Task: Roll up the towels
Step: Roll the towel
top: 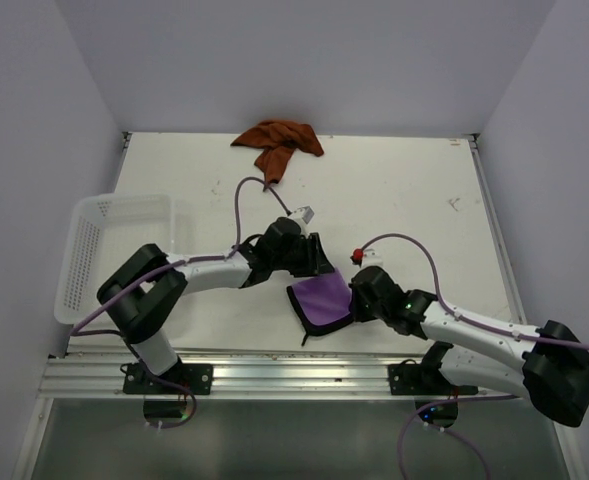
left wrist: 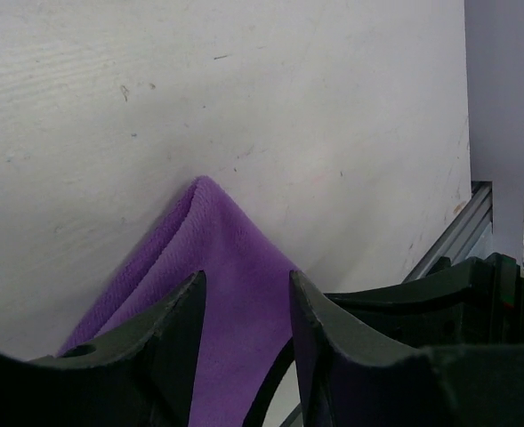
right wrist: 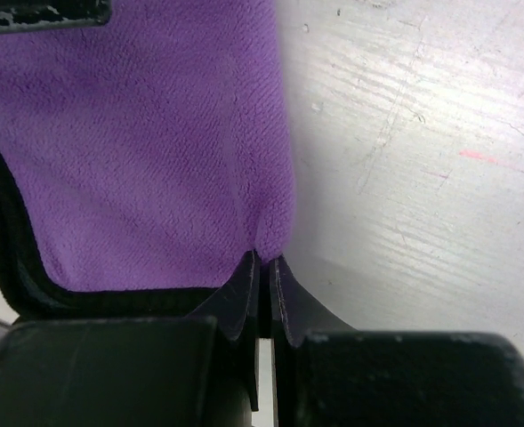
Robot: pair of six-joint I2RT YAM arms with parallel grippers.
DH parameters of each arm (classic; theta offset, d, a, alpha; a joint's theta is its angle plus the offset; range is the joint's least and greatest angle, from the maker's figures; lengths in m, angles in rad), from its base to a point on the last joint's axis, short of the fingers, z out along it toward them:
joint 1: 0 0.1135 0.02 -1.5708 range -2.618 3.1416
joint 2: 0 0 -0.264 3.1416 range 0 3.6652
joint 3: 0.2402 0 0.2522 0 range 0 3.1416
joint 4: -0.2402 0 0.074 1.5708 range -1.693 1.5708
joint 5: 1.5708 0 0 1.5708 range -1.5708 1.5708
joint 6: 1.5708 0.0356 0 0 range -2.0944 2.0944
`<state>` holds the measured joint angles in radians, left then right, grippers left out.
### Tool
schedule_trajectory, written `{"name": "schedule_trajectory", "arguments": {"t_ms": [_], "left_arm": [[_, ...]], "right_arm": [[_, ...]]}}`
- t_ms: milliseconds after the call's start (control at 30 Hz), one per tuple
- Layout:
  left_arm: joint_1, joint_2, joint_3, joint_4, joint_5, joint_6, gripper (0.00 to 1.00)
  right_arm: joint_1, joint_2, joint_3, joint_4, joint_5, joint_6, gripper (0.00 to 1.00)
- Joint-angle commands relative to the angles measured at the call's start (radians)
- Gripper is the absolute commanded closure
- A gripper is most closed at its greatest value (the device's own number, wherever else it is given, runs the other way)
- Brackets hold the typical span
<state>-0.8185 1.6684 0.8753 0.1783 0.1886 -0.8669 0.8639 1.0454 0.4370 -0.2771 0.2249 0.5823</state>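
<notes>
The purple towel with dark edging lies folded on the table near the front, between both arms. It also shows in the left wrist view and the right wrist view. My left gripper is open, with its jaws standing apart over the towel's far pointed corner. My right gripper is shut, pinching the purple towel's right edge near its dark-bordered corner. The rust orange-brown towel lies crumpled at the table's far edge, away from both grippers.
A white perforated basket stands at the table's left edge. A small red fitting sits on top of the right gripper's wrist. An aluminium rail runs along the near edge, and walls enclose the table on three sides.
</notes>
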Motion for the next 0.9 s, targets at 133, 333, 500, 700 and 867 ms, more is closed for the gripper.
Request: {"name": "schedule_trajectory", "arguments": {"t_ms": [133,333,500,700,867], "left_arm": [[-0.007,0.063,0.070,0.033,0.048,-0.084,0.52],[-0.030,0.132,0.171,-0.040,0.020,-0.080,0.52],[-0.051,0.171,0.229,-0.109,-0.029,-0.067,0.51],[-0.056,0.191,0.215,-0.158,-0.093,-0.075,0.51],[-0.059,0.251,0.255,-0.210,-0.126,-0.080,0.50]], "right_arm": [[0.006,-0.021,-0.044,0.087,0.042,0.005,1.00],[0.006,-0.042,-0.064,0.110,0.050,0.005,1.00],[0.004,-0.062,-0.072,0.110,0.048,0.007,1.00],[0.006,-0.074,-0.083,0.119,0.048,0.005,1.00],[0.004,-0.081,-0.092,0.134,0.044,0.001,1.00]]}}
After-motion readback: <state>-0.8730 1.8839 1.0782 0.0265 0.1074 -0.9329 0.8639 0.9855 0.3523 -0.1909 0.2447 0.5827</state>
